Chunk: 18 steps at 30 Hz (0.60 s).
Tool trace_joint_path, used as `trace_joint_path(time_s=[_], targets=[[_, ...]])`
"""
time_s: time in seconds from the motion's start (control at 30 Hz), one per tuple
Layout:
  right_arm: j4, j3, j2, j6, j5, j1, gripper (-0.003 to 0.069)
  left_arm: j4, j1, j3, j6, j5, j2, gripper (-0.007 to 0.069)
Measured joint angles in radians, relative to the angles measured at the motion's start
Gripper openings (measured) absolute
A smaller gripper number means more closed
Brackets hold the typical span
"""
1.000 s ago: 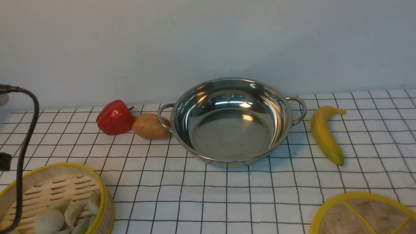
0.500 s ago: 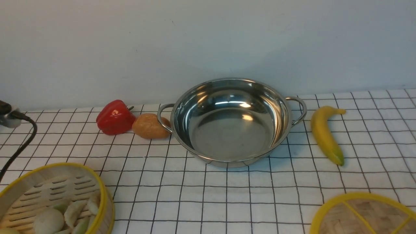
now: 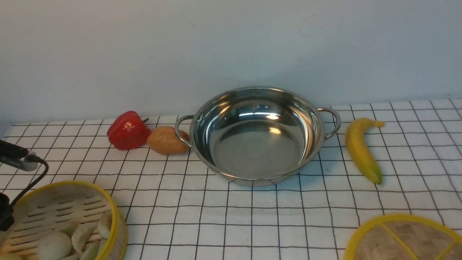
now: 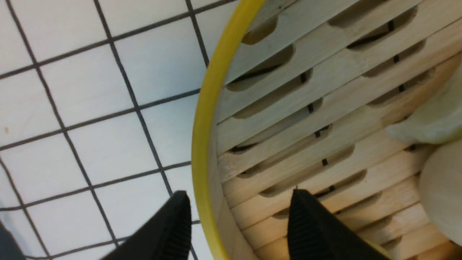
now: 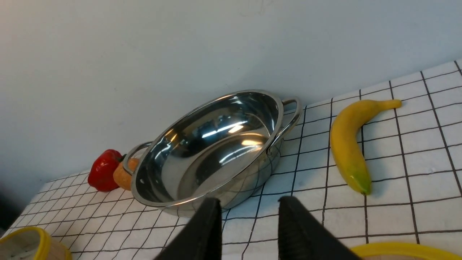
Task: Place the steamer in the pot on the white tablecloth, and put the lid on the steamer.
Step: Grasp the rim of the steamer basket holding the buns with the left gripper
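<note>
1. Steamer [image 3: 72, 183], the round bamboo basket with yellow rim bands and pale dumpling-like pieces inside, sits at the near left corner of the white, black-gridded tablecloth [image 3: 252, 220] in my front view. It is well apart from the shallow, shiny steel pot [image 3: 252, 151] at mid-table. The flat woven, yellow-rimmed lid [image 3: 404, 238] lies near right. A glossy red pepper [image 3: 127, 130] and a brown potato-like lump [image 3: 166, 140] crowd the pot's left handle, and the lump looks to be touching it. Both lie on the likely carry path, so a low pass could knock them. A black cable with a pale plug [image 3: 26, 164] hangs from the left arm just by the steamer rim and might snag it.

2. On the left wrist view, the left gripper [image 4: 240, 193] is parted and empty, straddling the steamer wall. One finger is outside over the cloth and the other is inside above the slats. I can't tell whether either pad touches yet. Pinching a thin wall on one side only, I judge the basket may tip on lifting, shed its pieces or slip free. Off-centre, it could catch the pot's rim.

3. On the right wrist view, the right gripper [image 5: 249, 201] is also spread and holds nothing, held well above the table and pointing almost level toward its far side. A curved yellow banana [image 5: 346, 144] lies beside the pot, and a wide swing could nudge it.
</note>
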Motion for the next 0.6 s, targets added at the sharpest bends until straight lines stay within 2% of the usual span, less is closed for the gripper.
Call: trace_joint_path(time_s=[0.13, 0.43, 0.5, 0.6], targets=[[0.015, 0.0, 0.0, -0.029, 0.001, 0.0, 0.0242, 0.046, 0.0, 0.0, -0.015, -0.049, 0.027, 0.0345], [0.026, 0.0, 0.0, -0.051, 0.003, 0.0, 0.0242, 0.048, 0.0, 0.0, -0.017, -0.118, 0.097, 0.0335], [0.029, 0.0, 0.0, -0.057, 0.002, 0.0, 0.0242, 0.048, 0.0, 0.0, -0.018, -0.136, 0.105, 0.0278], [0.031, 0.0, 0.0, -0.058, -0.001, 0.0, 0.0242, 0.03, 0.0, -0.006, -0.019, -0.13, 0.106, 0.0116]])
